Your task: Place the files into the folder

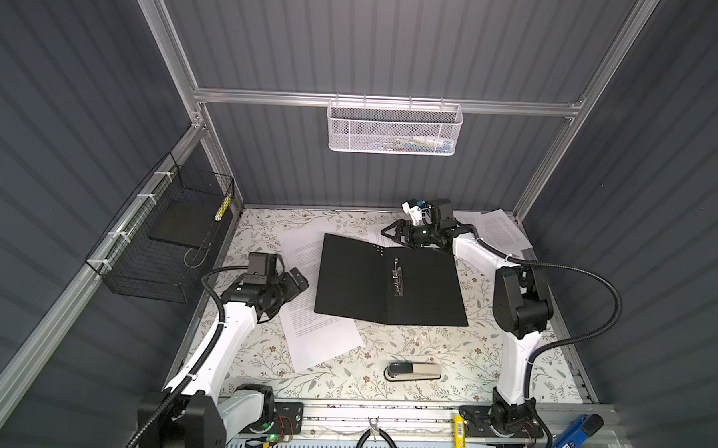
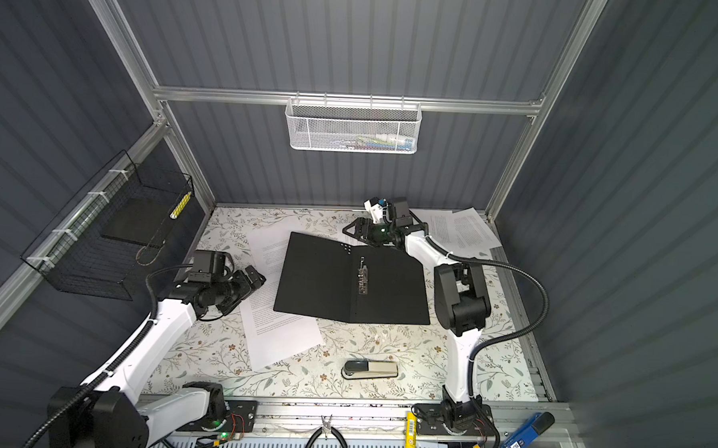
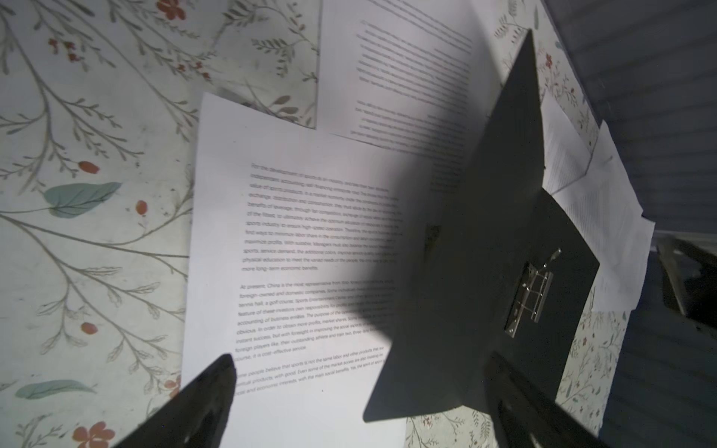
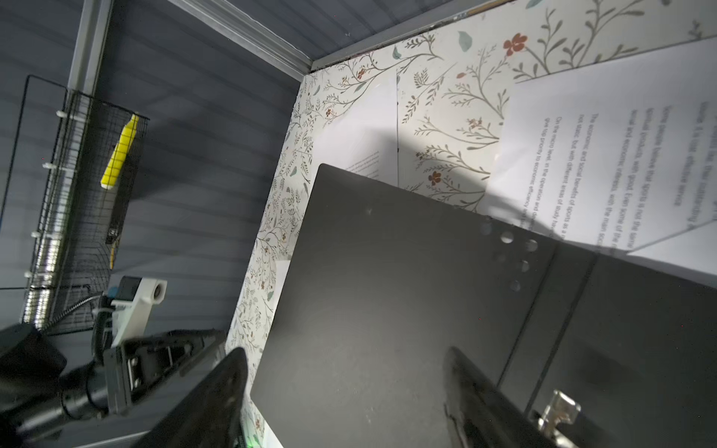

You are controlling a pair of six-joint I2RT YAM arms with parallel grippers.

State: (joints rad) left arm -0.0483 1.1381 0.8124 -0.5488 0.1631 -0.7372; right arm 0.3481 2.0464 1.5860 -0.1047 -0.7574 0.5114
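While the folder [image 1: 392, 282] lay open at the middle of the table [image 1: 448, 341] in both top views, files [image 1: 323, 340] stuck out from under its left cover.

Left wrist view: left gripper [image 3: 361, 358] spread wide above one sheet, empty.

Right wrist view: right gripper [image 4: 345, 353] parted over the folder's far edge, empty.

Judgement: steady the cover and slide one sheet clear before pinching.

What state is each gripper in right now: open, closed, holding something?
Left gripper: open, empty, over a printed sheet.
Right gripper: open, empty, above the black folder.
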